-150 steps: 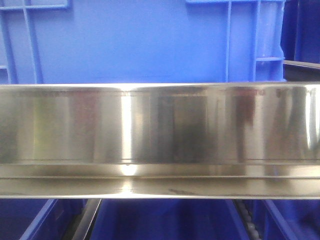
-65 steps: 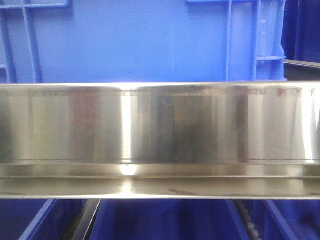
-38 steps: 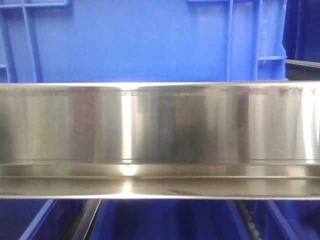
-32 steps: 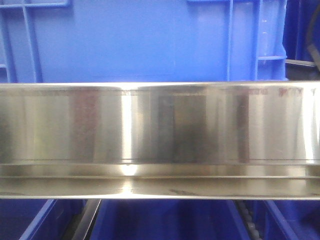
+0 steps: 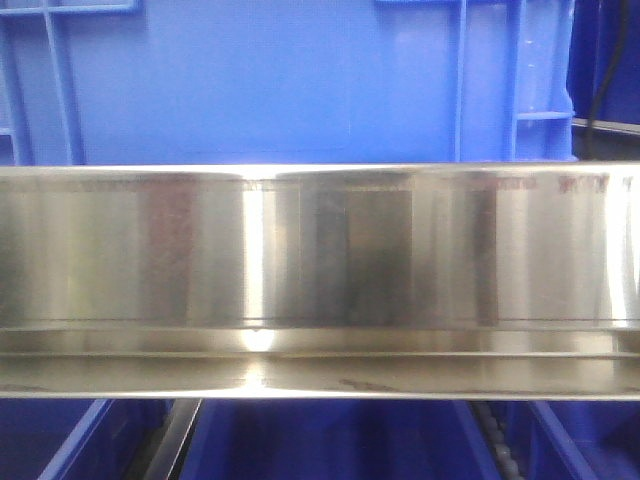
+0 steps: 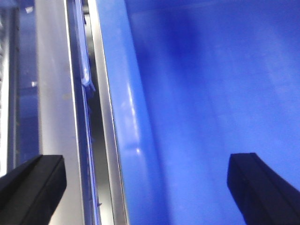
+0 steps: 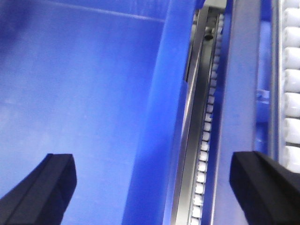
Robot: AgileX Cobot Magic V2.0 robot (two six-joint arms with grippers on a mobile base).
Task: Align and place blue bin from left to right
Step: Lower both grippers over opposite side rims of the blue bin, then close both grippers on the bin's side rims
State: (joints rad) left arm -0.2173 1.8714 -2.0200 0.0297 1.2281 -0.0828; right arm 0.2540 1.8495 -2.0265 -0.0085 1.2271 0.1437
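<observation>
The blue bin (image 5: 270,80) fills the top of the front view, standing behind a steel rail, with raised vertical ribs near its right corner. Neither gripper shows in that view. In the left wrist view my left gripper (image 6: 148,187) is open. It straddles the bin's left wall (image 6: 136,154), one finger (image 6: 30,187) outside over the steel and the other inside the bin. My right gripper (image 7: 152,187) is open too and straddles the bin's right wall (image 7: 154,140), with one finger (image 7: 267,187) outside over the track.
A wide polished steel rail (image 5: 320,270) crosses the front view. Darker blue crates (image 5: 330,440) sit on the level below. Steel guide rails (image 6: 51,93) run left of the bin. A strip of small white rollers (image 7: 206,140) and larger rollers (image 7: 291,93) run to its right. A thin dark cable (image 5: 600,90) hangs at upper right.
The bin has crept slightly to the right in the front view. A thin dark cable has come into sight at the upper right.
</observation>
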